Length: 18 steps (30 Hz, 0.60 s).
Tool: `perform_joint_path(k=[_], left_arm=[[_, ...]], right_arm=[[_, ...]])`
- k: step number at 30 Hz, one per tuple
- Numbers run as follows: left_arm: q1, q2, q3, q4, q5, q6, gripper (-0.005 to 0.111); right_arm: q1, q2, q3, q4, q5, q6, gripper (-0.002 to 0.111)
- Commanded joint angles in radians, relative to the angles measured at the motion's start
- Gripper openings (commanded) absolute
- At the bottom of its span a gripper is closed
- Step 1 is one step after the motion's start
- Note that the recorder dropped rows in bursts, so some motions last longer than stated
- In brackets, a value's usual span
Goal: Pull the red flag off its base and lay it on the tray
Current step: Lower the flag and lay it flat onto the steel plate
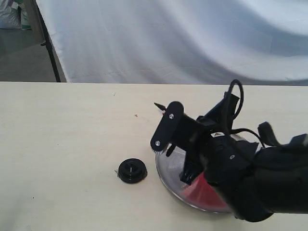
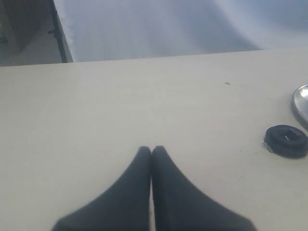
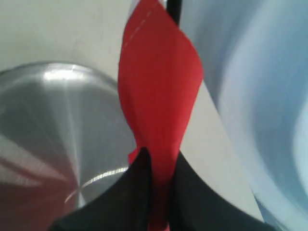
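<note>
My right gripper (image 1: 167, 127) is shut on the red flag (image 3: 161, 96), the cloth pinched between its fingers (image 3: 134, 192). The flag hangs above the tray (image 3: 57, 120), off its base. Its pointed black tip (image 1: 158, 105) pokes out past the gripper, and red cloth (image 1: 202, 191) shows under the arm over the tray (image 1: 168, 179). The black base (image 1: 132, 170) stands on the table just left of the tray, with nothing in its hole. My left gripper (image 2: 151, 150) is shut on nothing, hovering over bare table well apart from the base (image 2: 286, 140). It is out of the exterior view.
The steel tray's rim (image 2: 301, 103) just shows at the edge of the left wrist view. A white cloth backdrop (image 1: 183, 38) hangs behind the table, with a black stand leg (image 1: 48, 43) at the back left. The right arm (image 1: 260, 178) hides much of the tray.
</note>
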Motion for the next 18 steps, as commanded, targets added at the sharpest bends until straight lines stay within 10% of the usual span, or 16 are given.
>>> perform_joint_path(k=[1,18], left_arm=[[0.005,-0.004,0.003,-0.008,0.000,-0.002,0.000],[0.005,-0.004,0.003,-0.008,0.000,-0.002,0.000]], right_arm=[[0.003,0.065,0.002,0.112,-0.051,-0.106,0.000],[0.003,0.174,0.002,0.128,-0.077,-0.018,0.002]])
